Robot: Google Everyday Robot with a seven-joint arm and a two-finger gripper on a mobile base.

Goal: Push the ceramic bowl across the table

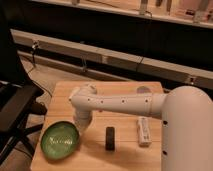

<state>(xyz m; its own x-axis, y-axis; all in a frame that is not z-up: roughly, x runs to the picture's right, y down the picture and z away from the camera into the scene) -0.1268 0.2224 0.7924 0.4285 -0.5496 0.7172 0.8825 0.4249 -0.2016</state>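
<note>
The green ceramic bowl (60, 141) sits on the light wooden table (125, 91) at its front left corner, close to the left edge. My white arm reaches in from the right and bends down at the wrist. The gripper (80, 126) points down right beside the bowl's upper right rim, touching it or nearly so. The wrist sits above the gripper's tip.
A small black block (109, 138) stands on the table to the right of the bowl. A white flat bar-shaped object (143, 131) lies further right. A black chair (15, 107) stands just off the table's left side. A dark wall with a ledge runs behind.
</note>
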